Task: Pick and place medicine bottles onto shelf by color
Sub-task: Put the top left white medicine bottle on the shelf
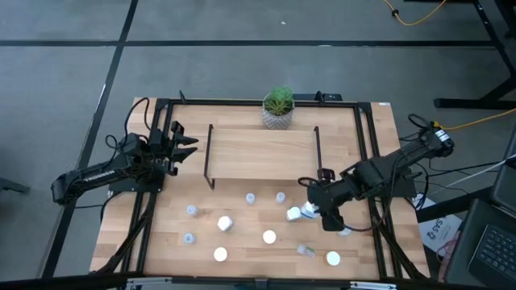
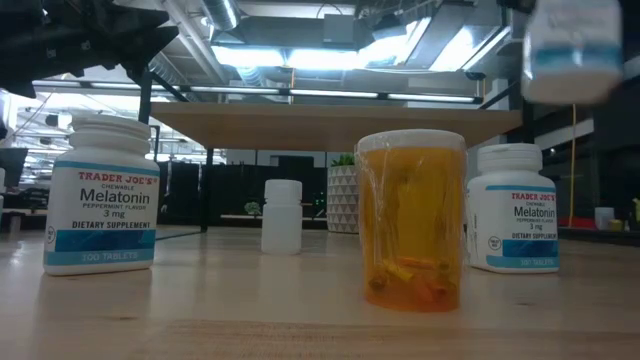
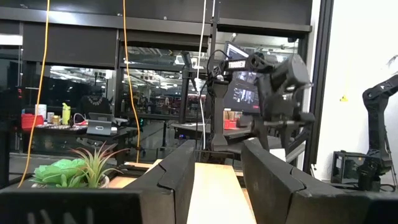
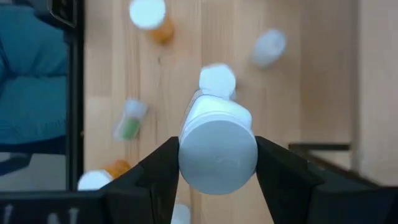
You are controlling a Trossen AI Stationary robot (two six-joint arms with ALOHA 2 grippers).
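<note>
Right gripper (image 4: 217,163) | fingers pinching white cylindrical plastic bottle (image 4: 217,144), lifted, lower right of high view | left gripper (image 3: 217,180) fingers spread, idle | advice: keep bottle level, clear light-wood shelf (image 1: 262,153) frame.

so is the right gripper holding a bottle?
Yes. The right gripper is shut on a white bottle, lifted above the table; fingers press both sides.

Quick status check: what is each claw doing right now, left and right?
Left claw: open, holding nothing, by the table's left edge.
Right claw: closed on a white medicine bottle, lifted above the table.
</note>
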